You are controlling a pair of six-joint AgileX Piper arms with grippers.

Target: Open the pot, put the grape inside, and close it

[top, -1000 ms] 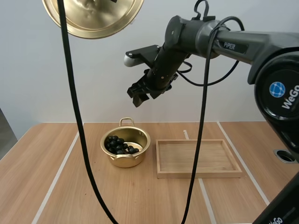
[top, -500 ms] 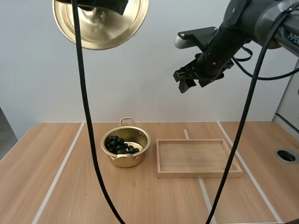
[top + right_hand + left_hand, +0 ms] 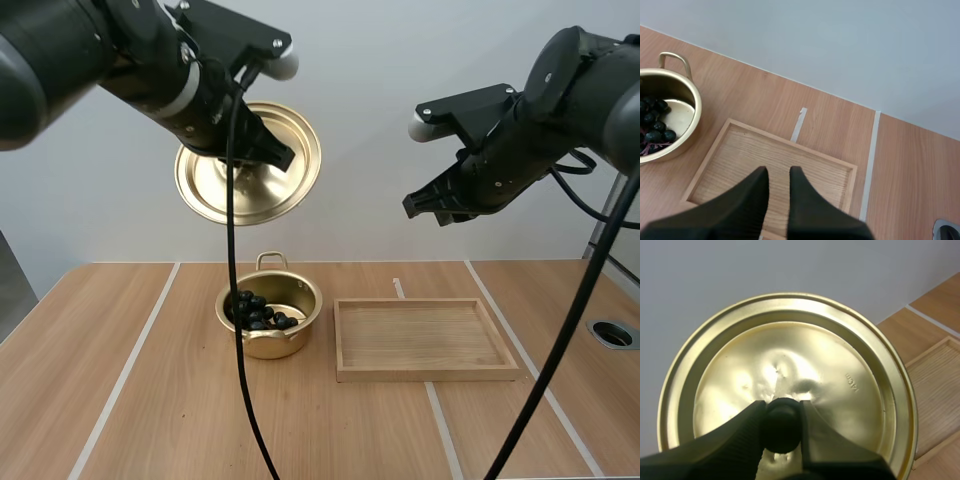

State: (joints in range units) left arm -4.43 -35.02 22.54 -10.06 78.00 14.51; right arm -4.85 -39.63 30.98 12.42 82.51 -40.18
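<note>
The gold pot [image 3: 270, 318] stands uncovered on the table with the dark grapes [image 3: 255, 310] inside it. My left gripper [image 3: 256, 150] holds the gold lid [image 3: 248, 170] in the air above the pot, tilted, its top facing the camera. Up close, the left fingertips [image 3: 781, 407] pinch the lid's black knob [image 3: 782, 426] against the lid [image 3: 840, 385]. My right gripper [image 3: 430, 207] hangs high over the wooden tray [image 3: 425, 340], holding nothing. Its fingers [image 3: 777, 175] lie almost together with only a slit between them. The pot [image 3: 690, 107] and grapes [image 3: 652, 127] sit off to its side.
The wooden tray [image 3: 740, 155] lies just right of the pot, with nothing on it. White tape lines [image 3: 125, 375] cross the table. A round hole [image 3: 612, 334] sits near the table's right edge.
My left arm has brought the lid down from the top of the view to just above the pot. My right arm has swung right, and its fingers have closed.
</note>
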